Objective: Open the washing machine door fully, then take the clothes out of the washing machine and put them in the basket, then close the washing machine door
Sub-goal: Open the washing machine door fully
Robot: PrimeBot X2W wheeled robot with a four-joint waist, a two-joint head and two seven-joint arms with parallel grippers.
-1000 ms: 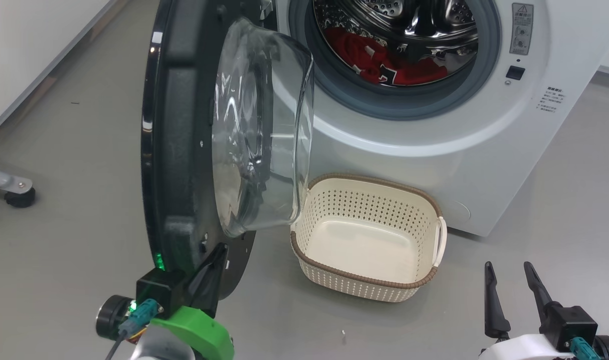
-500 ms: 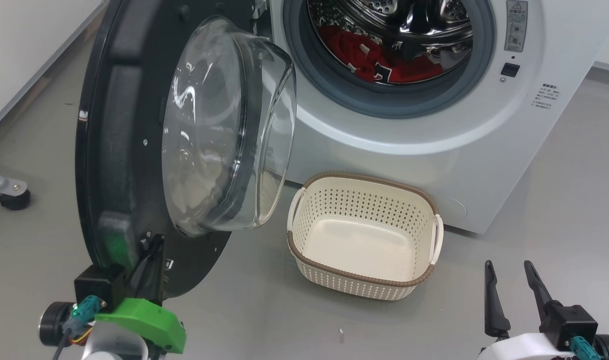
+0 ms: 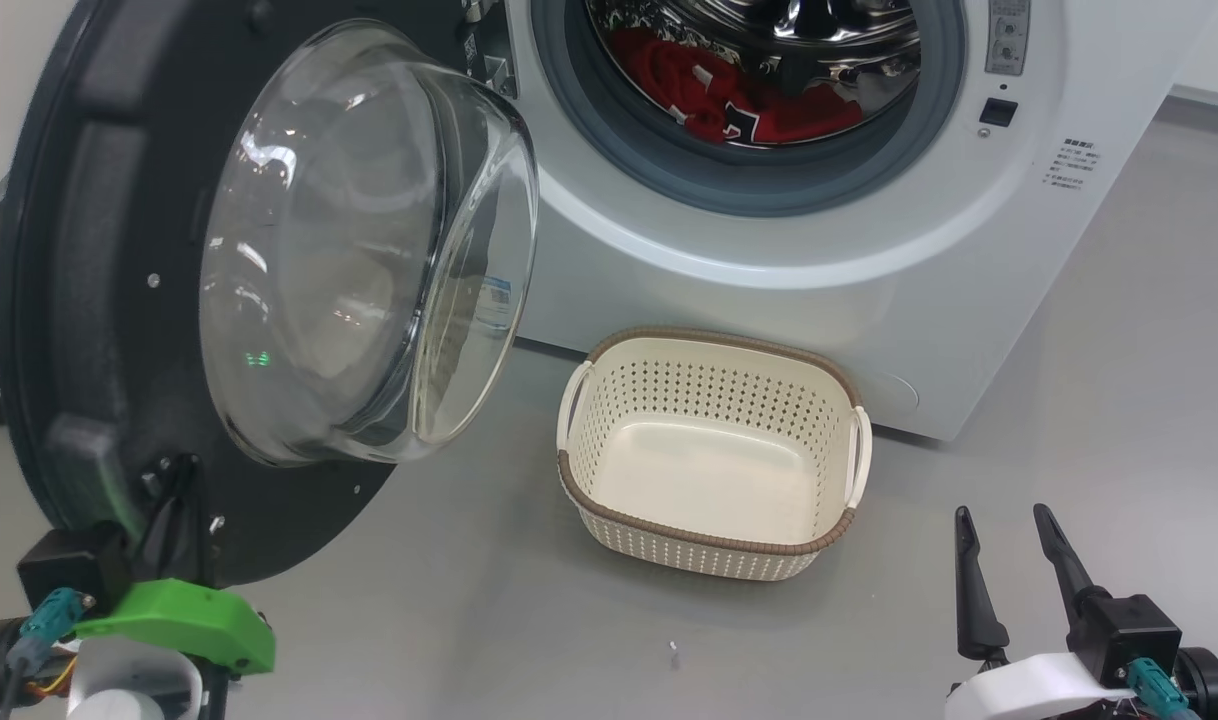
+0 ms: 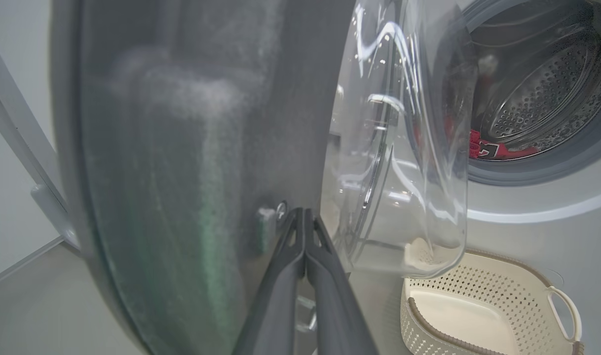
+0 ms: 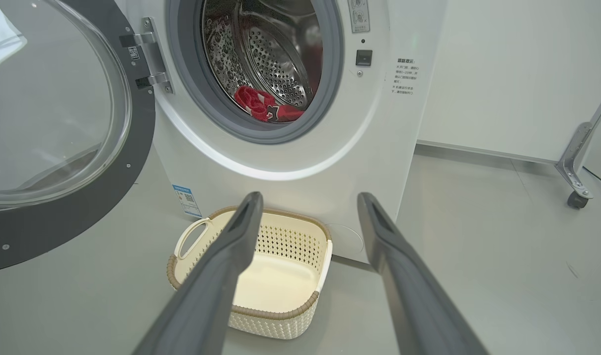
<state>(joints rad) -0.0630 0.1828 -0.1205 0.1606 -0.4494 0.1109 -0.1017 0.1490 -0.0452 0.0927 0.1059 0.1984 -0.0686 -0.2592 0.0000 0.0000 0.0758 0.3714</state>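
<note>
Clear glossy glass bowl (image 3: 359, 250) in matt black door (image 3: 59, 300), shiny perforated steel drum (image 5: 281, 59), cream perforated plastic basket (image 3: 719, 545)

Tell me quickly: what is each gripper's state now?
Left gripper: closed, holding nothing, at the washing machine door.
Right gripper: open, holding nothing.

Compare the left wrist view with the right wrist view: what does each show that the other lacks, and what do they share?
Left wrist view: the left gripper, shut, by the dark inner face of the washing machine door. Right wrist view: the right gripper, open, the door hinge, the blue label and a wheeled metal leg. Both: the door's glass bowl, the steel drum, the red clothes inside it, and the empty basket.
</note>
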